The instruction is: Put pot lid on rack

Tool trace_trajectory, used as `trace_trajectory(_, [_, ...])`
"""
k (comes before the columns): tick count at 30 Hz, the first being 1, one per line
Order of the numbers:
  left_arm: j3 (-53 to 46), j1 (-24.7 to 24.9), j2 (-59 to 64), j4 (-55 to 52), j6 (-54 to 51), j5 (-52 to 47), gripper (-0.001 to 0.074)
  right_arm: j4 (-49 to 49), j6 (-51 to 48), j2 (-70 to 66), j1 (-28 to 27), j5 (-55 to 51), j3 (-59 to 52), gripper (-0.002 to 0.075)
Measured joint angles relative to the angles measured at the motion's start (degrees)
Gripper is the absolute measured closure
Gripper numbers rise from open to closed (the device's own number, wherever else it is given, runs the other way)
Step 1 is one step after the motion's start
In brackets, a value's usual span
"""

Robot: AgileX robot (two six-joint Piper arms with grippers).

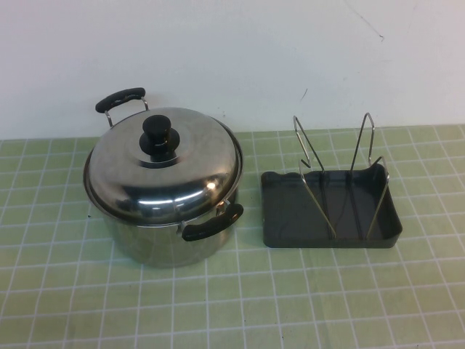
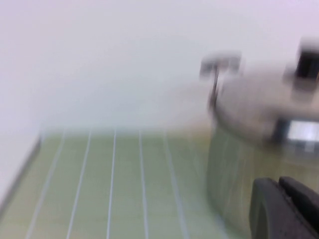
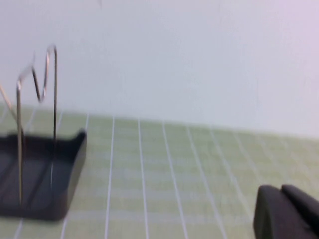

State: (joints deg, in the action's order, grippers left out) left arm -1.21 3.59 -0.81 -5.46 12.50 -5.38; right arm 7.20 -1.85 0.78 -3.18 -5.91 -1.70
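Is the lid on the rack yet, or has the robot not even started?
Nothing is done yet. The pot lid sits on the pot, and the rack beside it is empty. Neither arm shows from above; the left gripper and right gripper only peek into their wrist views, holding nothing. Still left: lift the lid and stand it in the wire loops.

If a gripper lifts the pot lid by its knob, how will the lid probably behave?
The pot lid looks rigid; its polished steel seems slippery, so the black knob is probably the safest hold. Its dome may swing. The left gripper and right gripper show only at their wrist views' edges.

no readable text, labels or numbers
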Motion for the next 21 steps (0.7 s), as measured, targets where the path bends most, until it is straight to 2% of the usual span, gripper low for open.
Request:
trace_trajectory(7, [0.0,0.0,0.0,-0.4,0.0,25.6,0.0739,1.0,-1.1,0.0,0.0,27.6,0.0,0.0727])
trace_trajectory(13, [0.0,0.0,0.0,-0.7,0.0,39.4,0.0738,-0.5,-1.8,0.0,0.0,43.1,0.0,0.0727])
trace_trajectory(17, [0.2,0.0,0.0,0.0,1.0,38.4,0.0738,-3.4,-2.1,0.0,0.0,45.2,0.0,0.0727])
trace_trajectory(21, [6.3,0.0,0.0,0.3,2.9,23.5,0.0738,-2.4,-2.2,0.0,0.0,40.1,0.6,0.0727])
